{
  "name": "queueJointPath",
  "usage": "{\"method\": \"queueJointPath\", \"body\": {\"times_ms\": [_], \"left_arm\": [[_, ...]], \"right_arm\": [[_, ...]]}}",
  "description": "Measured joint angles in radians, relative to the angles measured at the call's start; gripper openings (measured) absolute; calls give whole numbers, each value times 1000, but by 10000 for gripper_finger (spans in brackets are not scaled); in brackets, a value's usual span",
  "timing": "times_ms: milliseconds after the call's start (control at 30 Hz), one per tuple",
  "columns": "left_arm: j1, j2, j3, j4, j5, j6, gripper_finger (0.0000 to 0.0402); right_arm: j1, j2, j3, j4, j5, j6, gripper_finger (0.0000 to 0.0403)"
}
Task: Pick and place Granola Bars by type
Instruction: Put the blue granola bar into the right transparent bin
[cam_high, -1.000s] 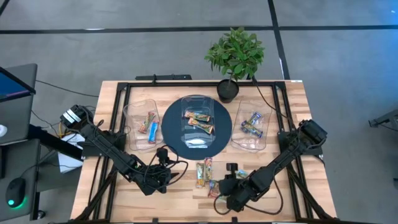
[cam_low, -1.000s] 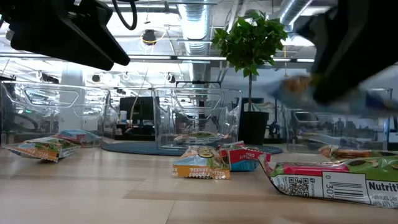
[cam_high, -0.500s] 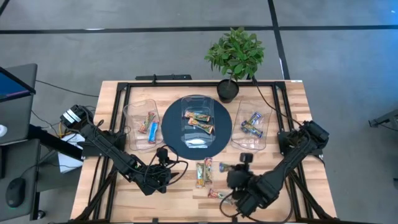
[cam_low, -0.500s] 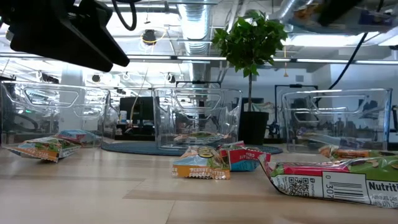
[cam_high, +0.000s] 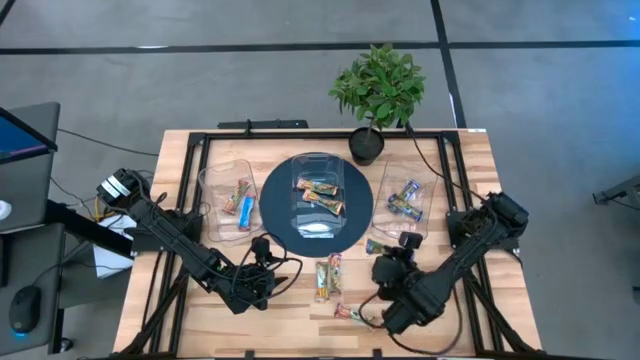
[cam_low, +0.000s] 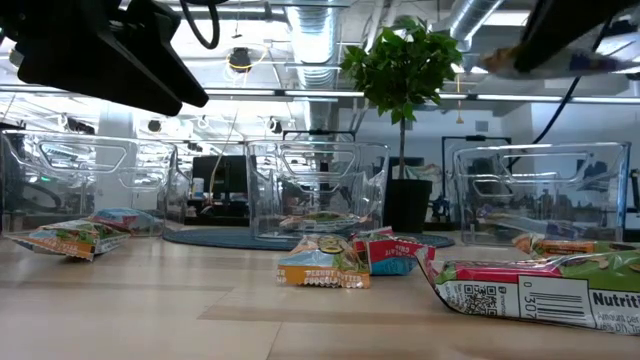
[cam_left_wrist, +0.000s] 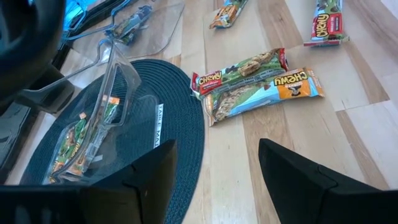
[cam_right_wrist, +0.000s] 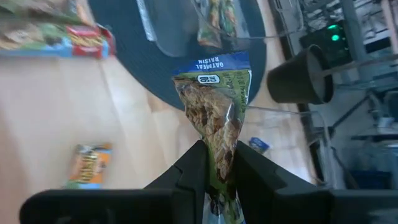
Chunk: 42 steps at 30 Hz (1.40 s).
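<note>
right jaws pinch crinkly clear-windowed oatmeal bar (cam_right_wrist: 216, 118) | left jaws spread | woven round mat (cam_left_wrist: 180, 118)

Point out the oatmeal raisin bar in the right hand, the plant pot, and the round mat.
Oatmeal raisin bar (cam_right_wrist: 214, 93): right wrist view, middle of the wrapper above the fingers.
Plant pot (cam_high: 366, 146): high view, top of the pot.
Round mat (cam_high: 275, 205): high view, bare left part beside the tub.

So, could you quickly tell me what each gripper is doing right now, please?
Left gripper: open, empty, above the table near the dark mat.
Right gripper: shut on an oatmeal raisin bar, lifted off the table.
</note>
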Motion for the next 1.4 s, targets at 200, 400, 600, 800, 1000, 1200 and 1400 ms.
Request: {"method": "queueJointPath", "body": {"times_ms": [200, 400, 600, 800, 1000, 1200, 1400], "left_arm": [[0, 0, 0, -5, 0, 0, 224], [0, 0, 0, -6, -1, 0, 224], [0, 0, 0, -6, -1, 3, 224], [0, 0, 0, -6, -1, 4, 224], [8, 0, 0, -6, -1, 4, 224], [35, 0, 0, -6, 1, 4, 224], [45, 0, 0, -6, 2, -3, 224]], "right_arm": [[-67, 0, -99, 0, -4, -46, 65], [-144, -54, -202, 1, -12, -61, 65], [-188, -226, -291, 1, 26, 15, 65], [-253, -413, -442, 21, 46, 74, 65], [-367, -553, -578, 170, 12, 121, 65], [-482, -594, -642, 320, -20, 61, 65], [-584, -556, -679, 352, -50, 17, 65]]}}
